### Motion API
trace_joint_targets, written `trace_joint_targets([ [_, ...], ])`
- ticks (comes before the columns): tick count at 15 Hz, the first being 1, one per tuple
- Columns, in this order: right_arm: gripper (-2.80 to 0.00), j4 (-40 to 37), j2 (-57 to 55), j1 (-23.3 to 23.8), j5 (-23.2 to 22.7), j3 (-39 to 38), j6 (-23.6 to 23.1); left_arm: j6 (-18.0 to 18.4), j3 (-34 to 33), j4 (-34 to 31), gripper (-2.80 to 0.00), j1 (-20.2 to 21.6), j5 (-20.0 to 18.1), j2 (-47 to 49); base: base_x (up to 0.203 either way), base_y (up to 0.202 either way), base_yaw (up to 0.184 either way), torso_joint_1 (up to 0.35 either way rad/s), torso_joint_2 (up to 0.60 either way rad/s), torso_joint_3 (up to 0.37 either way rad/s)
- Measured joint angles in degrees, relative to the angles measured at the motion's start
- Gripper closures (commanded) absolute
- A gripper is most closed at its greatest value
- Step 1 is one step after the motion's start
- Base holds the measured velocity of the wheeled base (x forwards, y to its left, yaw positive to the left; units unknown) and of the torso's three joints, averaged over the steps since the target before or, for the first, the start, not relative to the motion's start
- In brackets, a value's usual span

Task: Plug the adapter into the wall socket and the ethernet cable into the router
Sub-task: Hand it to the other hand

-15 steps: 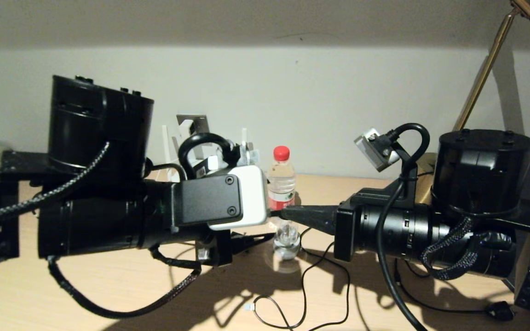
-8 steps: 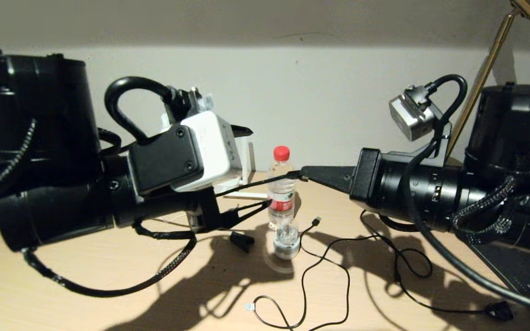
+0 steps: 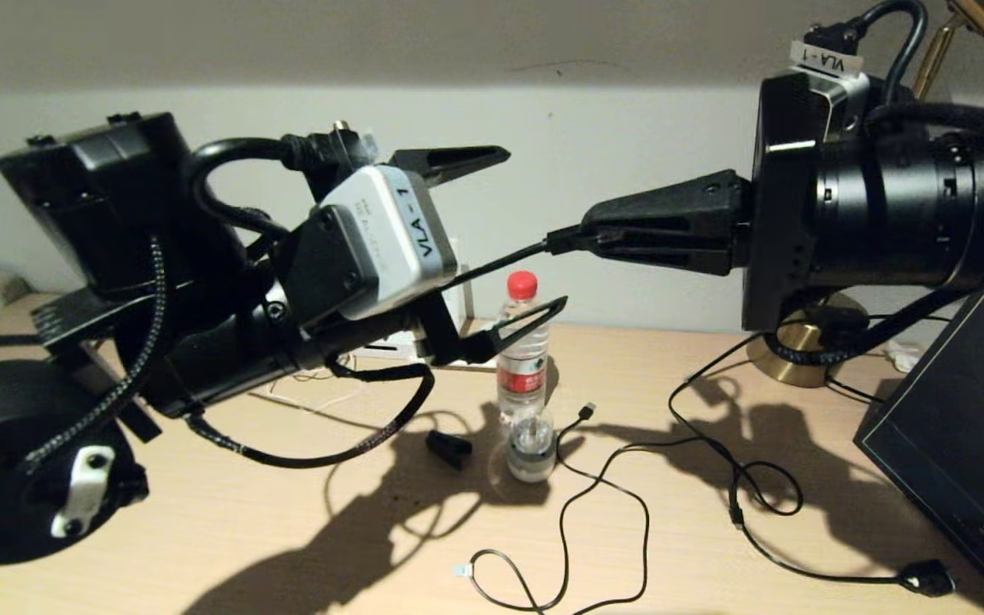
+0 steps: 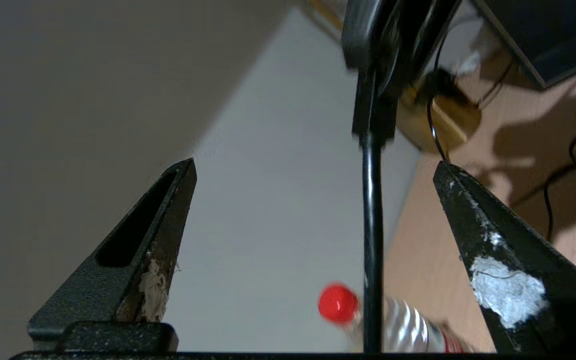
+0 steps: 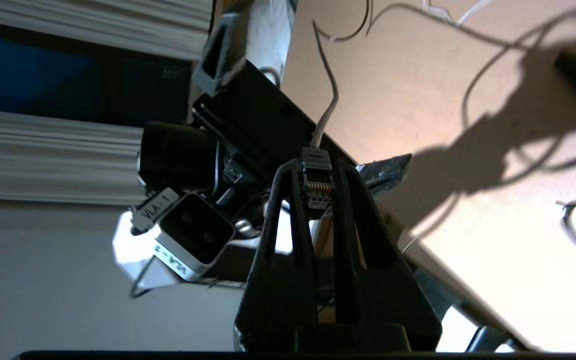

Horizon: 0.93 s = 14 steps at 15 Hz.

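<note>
A thin black USB cable (image 3: 603, 487) loops across the bench (image 3: 202, 547) nearest the camera; beyond it a red-capped water bottle (image 3: 523, 359) stands upright; above, the right gripper (image 3: 573, 241) has its fingers closed on the ethernet cable (image 3: 500, 260) at its plug (image 5: 316, 187); the left gripper (image 3: 535, 231) hangs wide open and empty, its fingers (image 4: 493, 280) either side of that cable.

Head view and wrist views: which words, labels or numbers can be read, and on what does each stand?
"VLA - 1": sticker on the left wrist camera.
"VLA-1": tag on the right wrist camera.
"VLA-1", seen at an angle: tag by the left wrist camera in the right wrist view.
Red label on the water bottle: print too small to read.
Gold marks on the dark panel: too blurred to read.
</note>
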State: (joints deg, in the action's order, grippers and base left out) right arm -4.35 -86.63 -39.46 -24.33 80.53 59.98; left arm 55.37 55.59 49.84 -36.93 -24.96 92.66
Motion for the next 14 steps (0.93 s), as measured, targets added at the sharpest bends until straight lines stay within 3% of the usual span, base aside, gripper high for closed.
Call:
trace_joint_targets([
  [3,0.0,-3.69,-0.93,0.37,-2.7,2.59,1.56,0.54,0.02,2.99,-2.8,1.99,-7.09,1.82,0.0,0.0,0.0,0.0,0.0,0.0],
  [6,0.0,-4.03,-1.07,1.91,-3.98,3.69,4.97,4.06,1.55,6.36,-2.8,4.73,-15.21,3.96,0.0,0.0,0.0,0.0,0.0,0.0],
  [14,0.0,-4.04,-1.11,3.87,-4.62,3.86,7.09,9.7,9.95,12.97,-2.8,5.37,-16.57,10.59,0.0,0.0,0.0,0.0,0.0,0.0],
])
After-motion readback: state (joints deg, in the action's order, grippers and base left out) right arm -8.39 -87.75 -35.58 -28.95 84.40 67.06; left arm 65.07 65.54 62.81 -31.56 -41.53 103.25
